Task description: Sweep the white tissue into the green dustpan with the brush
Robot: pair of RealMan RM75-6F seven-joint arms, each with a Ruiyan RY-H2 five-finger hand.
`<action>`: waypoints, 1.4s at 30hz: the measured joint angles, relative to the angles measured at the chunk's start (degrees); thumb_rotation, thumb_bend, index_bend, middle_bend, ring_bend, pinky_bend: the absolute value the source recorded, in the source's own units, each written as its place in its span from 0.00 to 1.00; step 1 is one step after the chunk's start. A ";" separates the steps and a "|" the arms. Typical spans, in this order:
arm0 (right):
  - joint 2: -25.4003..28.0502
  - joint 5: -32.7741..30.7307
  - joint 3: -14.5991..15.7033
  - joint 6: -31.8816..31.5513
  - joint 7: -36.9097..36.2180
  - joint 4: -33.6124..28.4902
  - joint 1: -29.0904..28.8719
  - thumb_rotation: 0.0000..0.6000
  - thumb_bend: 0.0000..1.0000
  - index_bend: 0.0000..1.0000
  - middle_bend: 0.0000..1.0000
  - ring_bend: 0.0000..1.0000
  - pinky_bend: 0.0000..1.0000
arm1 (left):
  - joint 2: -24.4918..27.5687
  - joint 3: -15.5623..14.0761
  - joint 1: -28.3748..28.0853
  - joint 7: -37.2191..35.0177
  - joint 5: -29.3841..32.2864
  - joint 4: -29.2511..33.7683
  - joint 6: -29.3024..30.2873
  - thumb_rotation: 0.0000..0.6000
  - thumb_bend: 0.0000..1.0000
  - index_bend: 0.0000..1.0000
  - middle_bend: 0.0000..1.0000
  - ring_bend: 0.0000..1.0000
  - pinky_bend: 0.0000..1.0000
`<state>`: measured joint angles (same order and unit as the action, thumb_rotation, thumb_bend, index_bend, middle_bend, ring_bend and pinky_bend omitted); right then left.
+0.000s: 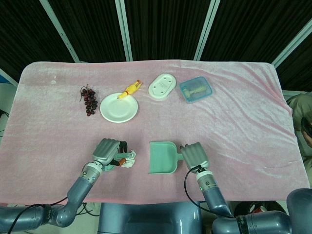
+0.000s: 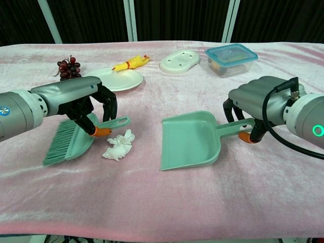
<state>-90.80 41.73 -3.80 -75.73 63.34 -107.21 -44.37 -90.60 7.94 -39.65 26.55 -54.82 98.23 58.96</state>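
Observation:
The crumpled white tissue (image 2: 118, 147) (image 1: 129, 163) lies on the pink cloth, just right of the green brush (image 2: 71, 140). My left hand (image 2: 86, 104) (image 1: 108, 153) grips the brush by its handle, bristles down at the left, close beside the tissue. The green dustpan (image 2: 190, 140) (image 1: 162, 157) lies flat to the right of the tissue, its open mouth toward it with a gap between them. My right hand (image 2: 255, 106) (image 1: 195, 156) holds the dustpan's handle, fingers curled around it.
Toward the back sit a white plate (image 1: 119, 108) with a yellow rubber chicken (image 1: 130, 89) at its rim, dark grapes (image 1: 88, 100), a white oval dish (image 1: 162, 86) and a blue lidded box (image 1: 195, 89). The table's front edge (image 2: 162, 230) runs close behind both hands.

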 measured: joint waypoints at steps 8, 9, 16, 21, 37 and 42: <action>-0.09 0.02 0.36 -0.17 -0.26 0.16 0.08 1.00 0.51 0.68 0.59 0.63 0.78 | -0.58 -0.35 0.10 -1.03 -0.71 0.16 0.42 1.00 0.42 0.61 0.64 0.92 1.00; -0.07 -0.02 0.37 -0.18 -0.27 0.18 0.07 1.00 0.51 0.68 0.59 0.63 0.78 | -0.66 -0.35 0.12 -1.34 -0.87 0.07 0.43 1.00 0.42 0.61 0.64 0.92 1.00; -0.15 -0.18 0.37 -0.20 -0.18 0.29 -0.08 1.00 0.51 0.68 0.59 0.63 0.78 | -0.96 -0.09 0.06 -4.83 -2.35 -1.00 -0.76 1.00 0.42 0.61 0.64 0.92 1.00; -0.36 -0.26 0.50 -0.19 -0.23 0.56 -0.08 1.00 0.51 0.68 0.59 0.63 0.78 | -1.18 0.10 -0.15 -7.56 -3.59 -1.73 -2.20 1.00 0.42 0.61 0.64 0.92 1.00; -0.24 -0.44 0.31 0.00 -0.58 1.10 -0.22 1.00 0.51 0.68 0.59 0.63 0.78 | -5.71 1.58 -1.90 -11.70 -6.14 -5.47 -3.70 1.00 0.42 0.61 0.64 0.92 1.00; -0.16 -0.65 0.21 0.18 -0.51 1.16 -0.40 1.00 0.51 0.69 0.59 0.63 0.78 | -9.46 2.90 -3.53 -12.96 -6.96 -8.29 -4.44 1.00 0.42 0.61 0.64 0.92 1.00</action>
<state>-90.97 41.08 -3.59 -75.55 62.83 -106.06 -44.77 -100.07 10.84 -43.19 13.59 -61.78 89.94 54.52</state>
